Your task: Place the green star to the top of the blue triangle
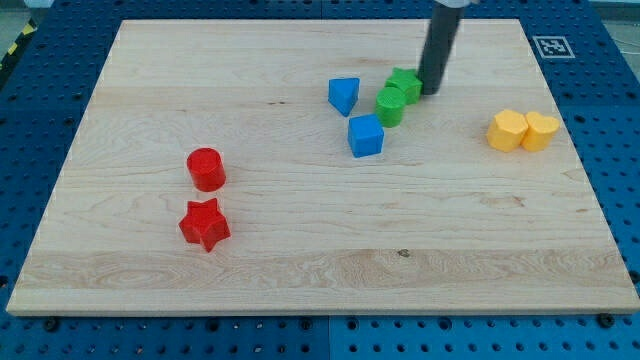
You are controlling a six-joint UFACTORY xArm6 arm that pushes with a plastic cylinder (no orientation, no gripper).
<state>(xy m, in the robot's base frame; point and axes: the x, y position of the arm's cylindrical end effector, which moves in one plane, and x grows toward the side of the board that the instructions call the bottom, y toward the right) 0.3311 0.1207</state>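
Observation:
The green star (405,84) lies near the view's top, right of centre. The blue triangle (343,95) lies to its left, a short gap apart. A green cylinder (390,105) touches the star at its lower left. My tip (432,91) is at the star's right edge, touching it or nearly so. The dark rod rises from there out of the view's top.
A blue cube (366,135) lies below the green cylinder. A yellow hexagon-like block (507,130) and a yellow heart (541,131) lie together at the right. A red cylinder (206,169) and a red star (204,224) lie at the left. The wooden board (320,290) sits on a blue pegboard.

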